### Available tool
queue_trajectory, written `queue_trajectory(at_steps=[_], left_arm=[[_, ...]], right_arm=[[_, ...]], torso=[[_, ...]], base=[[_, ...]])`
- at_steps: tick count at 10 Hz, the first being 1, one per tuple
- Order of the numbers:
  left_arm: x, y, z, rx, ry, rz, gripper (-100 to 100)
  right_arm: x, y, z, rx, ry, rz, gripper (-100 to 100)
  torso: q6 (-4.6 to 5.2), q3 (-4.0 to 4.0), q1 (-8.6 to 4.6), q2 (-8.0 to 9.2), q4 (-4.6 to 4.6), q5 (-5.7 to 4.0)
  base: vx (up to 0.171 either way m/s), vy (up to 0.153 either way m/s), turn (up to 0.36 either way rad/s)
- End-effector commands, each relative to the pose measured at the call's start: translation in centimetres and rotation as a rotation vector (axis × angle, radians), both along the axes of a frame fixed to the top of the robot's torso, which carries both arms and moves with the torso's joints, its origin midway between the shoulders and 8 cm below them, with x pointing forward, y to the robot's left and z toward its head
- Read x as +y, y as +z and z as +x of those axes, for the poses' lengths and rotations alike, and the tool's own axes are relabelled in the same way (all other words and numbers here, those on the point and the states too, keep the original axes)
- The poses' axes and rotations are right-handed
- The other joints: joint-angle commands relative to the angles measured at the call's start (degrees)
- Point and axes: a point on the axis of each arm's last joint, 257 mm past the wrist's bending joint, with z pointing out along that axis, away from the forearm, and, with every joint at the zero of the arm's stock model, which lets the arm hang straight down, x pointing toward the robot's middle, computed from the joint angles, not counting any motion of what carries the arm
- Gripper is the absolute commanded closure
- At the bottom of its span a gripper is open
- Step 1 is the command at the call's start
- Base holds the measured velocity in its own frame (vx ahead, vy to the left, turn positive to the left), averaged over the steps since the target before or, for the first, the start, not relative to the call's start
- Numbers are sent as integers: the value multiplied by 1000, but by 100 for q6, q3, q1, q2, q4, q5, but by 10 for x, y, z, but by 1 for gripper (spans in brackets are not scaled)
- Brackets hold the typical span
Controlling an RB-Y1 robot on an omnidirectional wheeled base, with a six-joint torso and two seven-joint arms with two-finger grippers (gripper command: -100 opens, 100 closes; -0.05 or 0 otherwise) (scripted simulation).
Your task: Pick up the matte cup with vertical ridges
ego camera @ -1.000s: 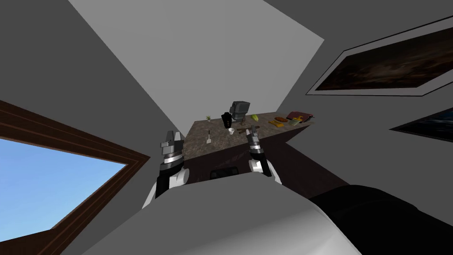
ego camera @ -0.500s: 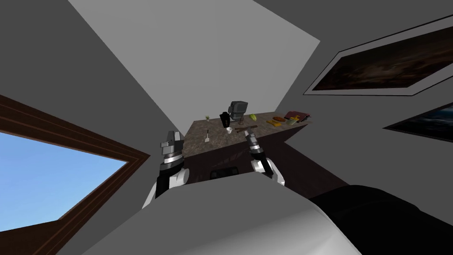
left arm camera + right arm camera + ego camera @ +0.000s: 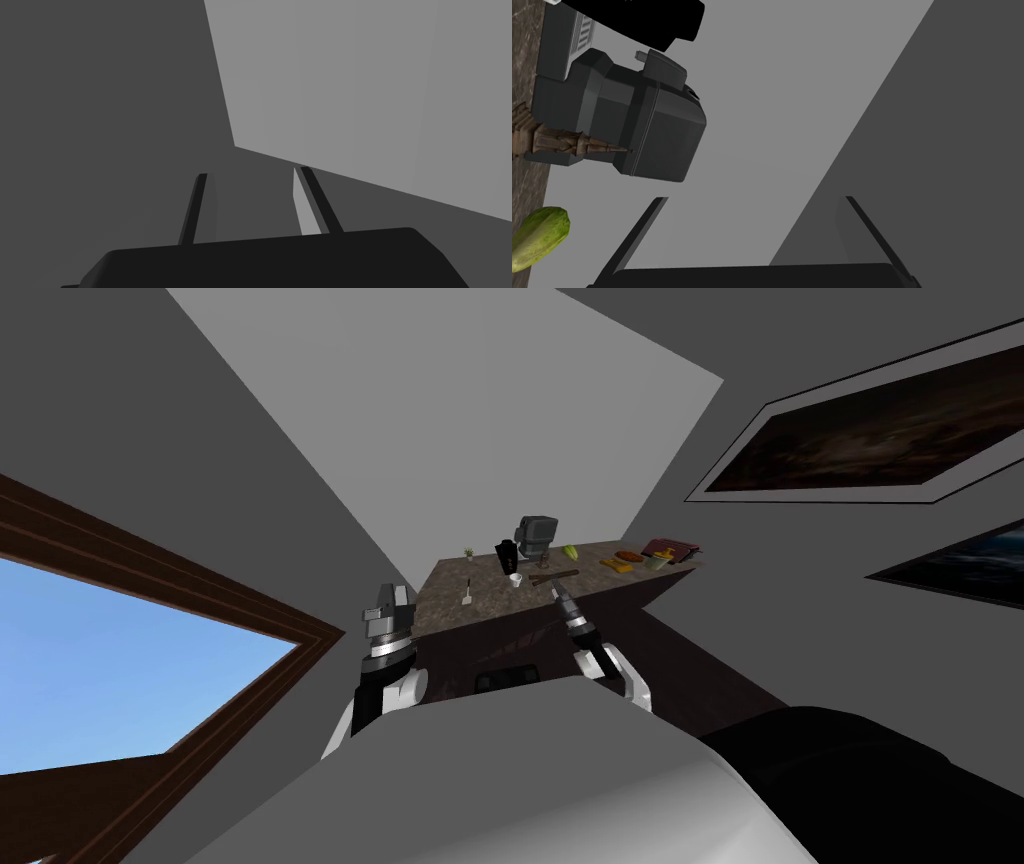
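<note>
Our right gripper (image 3: 557, 589) hovers at the near edge of the counter (image 3: 445, 603), fingers spread wide.
The small white cup (image 3: 516, 579) stands on the counter just left of and beyond that gripper, near a dark grey machine (image 3: 537, 533). Our left gripper (image 3: 392, 596) hangs left of the counter, fingers apart, holding nothing.

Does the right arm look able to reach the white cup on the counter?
Probably yes: the cup sits on the counter just left of the open right gripper; a brown stick lies close by.
</note>
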Motion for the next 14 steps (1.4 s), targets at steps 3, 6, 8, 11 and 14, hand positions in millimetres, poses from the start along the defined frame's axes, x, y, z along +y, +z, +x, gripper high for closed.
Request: queue_trajectory(at_steps=[3, 6, 8, 11, 14], left_arm=[[0, 0, 0, 0, 0, 0, 0], [0, 0, 0, 0, 0, 0, 0], [0, 0, 0, 0, 0, 0, 0], [0, 0, 0, 0, 0, 0, 0], [0, 0, 0, 0, 0, 0, 0]], right_arm=[[-9, -40, 7, 92, 17, -133, -100], [-24, -76, 9, 171, 22, -235, -100], [-35, -94, 9, 214, 28, -300, -100], [-57, -125, 7, 286, 31, -402, -100], [-79, -145, 5, 338, 33, -484, -100]], torso=[[1, 2, 4, 2, 1, 1], [-1, -2, 16, -3, 0, 3], [1, 1, 19, 0, 1, 4], [-1, -2, 24, -3, 0, 5], [-2, -5, 31, -9, -1, 7]], base=[[-73, -24, 61], [-63, 5, 101], [-62, 21, 95], [-59, 36, 141], [-35, 44, 107]])
